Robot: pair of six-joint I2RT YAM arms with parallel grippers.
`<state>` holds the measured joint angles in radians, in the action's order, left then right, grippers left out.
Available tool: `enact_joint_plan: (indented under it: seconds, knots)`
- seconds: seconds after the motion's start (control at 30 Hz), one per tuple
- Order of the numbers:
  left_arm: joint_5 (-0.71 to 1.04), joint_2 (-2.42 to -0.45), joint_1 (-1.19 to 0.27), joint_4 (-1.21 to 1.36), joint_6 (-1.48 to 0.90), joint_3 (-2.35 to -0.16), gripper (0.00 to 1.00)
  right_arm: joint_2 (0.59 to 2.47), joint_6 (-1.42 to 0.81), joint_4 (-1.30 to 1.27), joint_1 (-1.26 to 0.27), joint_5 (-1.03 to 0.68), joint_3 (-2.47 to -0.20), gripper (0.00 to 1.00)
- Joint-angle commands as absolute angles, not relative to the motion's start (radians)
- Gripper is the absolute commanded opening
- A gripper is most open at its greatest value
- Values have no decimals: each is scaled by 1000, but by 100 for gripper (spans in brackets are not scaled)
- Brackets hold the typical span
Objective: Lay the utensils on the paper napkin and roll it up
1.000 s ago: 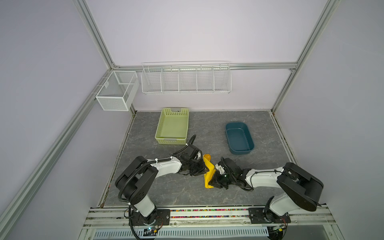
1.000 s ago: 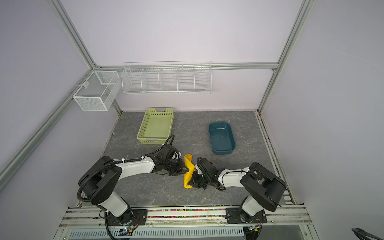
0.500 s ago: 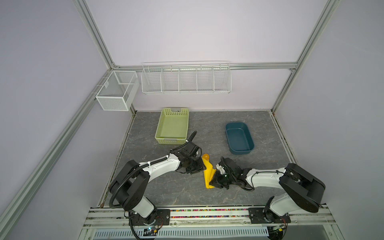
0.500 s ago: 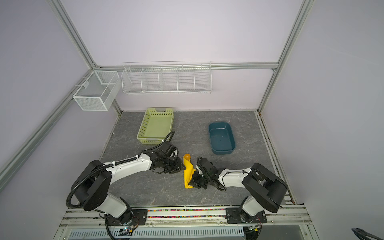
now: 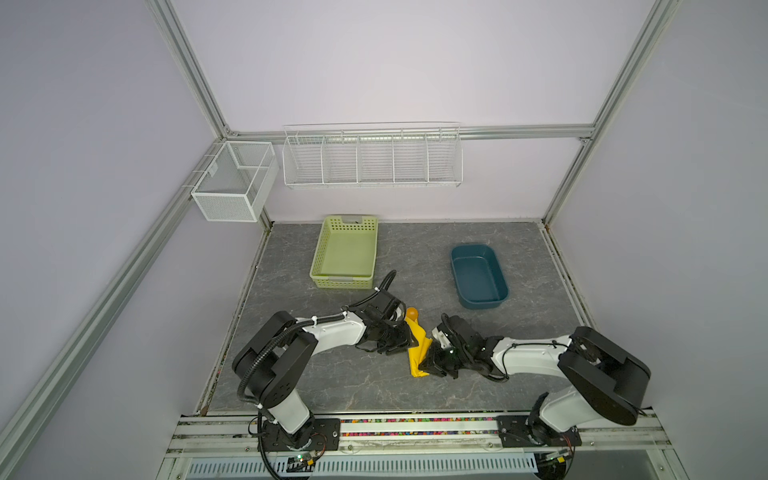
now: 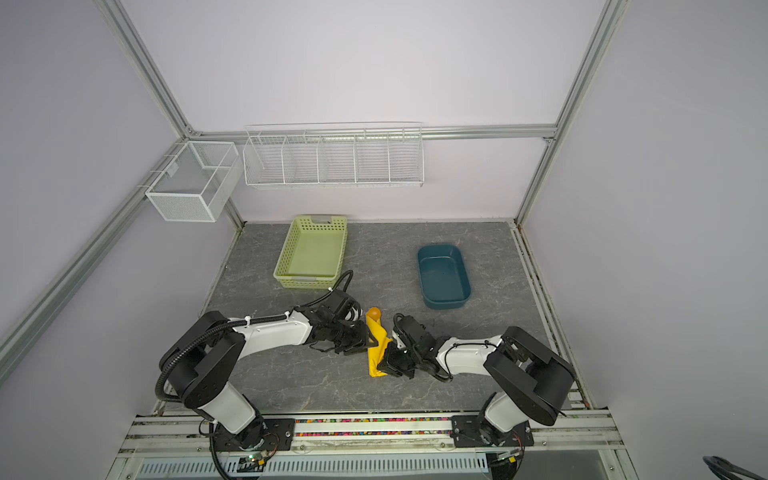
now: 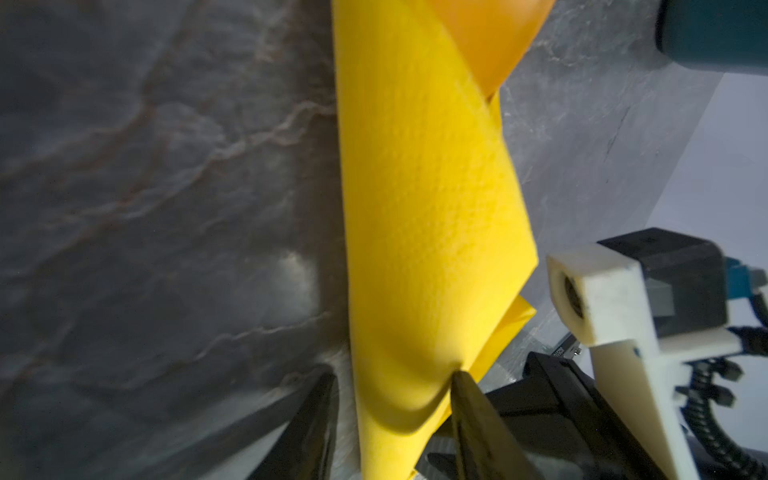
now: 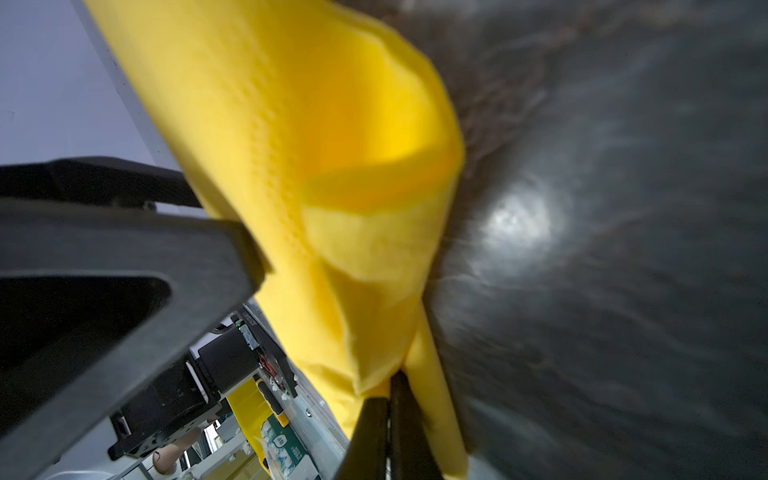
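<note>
While the right gripper (image 5: 427,365) stays pinched shut on a fold at the near end of the paper napkin (image 5: 417,348), the left side is what has changed.

- A second ago the left gripper (image 5: 405,344) sat against the roll's far half. Half a second ago the arm eased back a little. Now it's at the roll's middle with its jaws part-open.
- Left wrist view: one fingertip (image 7: 463,388) dents the paper and the other (image 7: 320,409) sits just off the roll's edge over the table (image 5: 332,382). It's straddling, not squeezing.
- Right wrist view: both jaws are together with yellow paper caught between them. That's the only real hold right now.

Task state: the napkin is already a narrow tube, lying front-centre on the table between the two claws. Of the utensils (image 5: 411,312), only a round orange spoon bowl shows, poking out of the far end. The rest are hidden inside, so I can't count them. I see no loose cutlery on the table, in the green basket (image 5: 344,283) or in the blue tub (image 5: 484,303).

My read: the left is re-gripping mid-roll, so this is late in the task, either tightening or the last turn. The outer layer looks slack in both wrist views. With the left claw loose, the flap could spring open or the spoon could slide out the far end. The left needs to close on the tube or press the flap down before the right lets go.
</note>
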<state>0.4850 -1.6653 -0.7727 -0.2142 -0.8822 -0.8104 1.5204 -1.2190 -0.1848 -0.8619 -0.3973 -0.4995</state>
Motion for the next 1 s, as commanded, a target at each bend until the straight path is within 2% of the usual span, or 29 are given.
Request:
enact_joint_plan:
  seconds: [0.0, 0.2, 0.33, 0.43, 0.57, 0.63, 0.77, 0.97]
  knots:
    - [478, -1723, -776, -232, -879, -815, 45, 1557, -1242, -90, -864, -345, -477, 6]
    - [442, -1766, -778, -283, -840, -833, 43, 1556, -1244, -94, -864, -345, -473, 6]
    - [408, -1782, -778, -294, -821, -842, 28, 1531, -1240, -74, -863, -334, -472, 6]
    - [383, -1784, -778, -305, -805, -845, 19, 1488, -1228, -19, -858, -317, -478, 15]
    - [381, -1794, -777, -295, -801, -841, 15, 1396, -1181, 116, -845, -282, -495, 30]
    - [383, -1794, -777, -289, -801, -842, 14, 1365, -1146, 181, -838, -258, -507, 37]
    - [389, -1798, -777, -282, -803, -844, 13, 1361, -1082, 249, -806, -261, -517, 41]
    - [403, -1790, -777, -268, -806, -843, 14, 1410, -1011, 146, -786, -353, -538, 54]
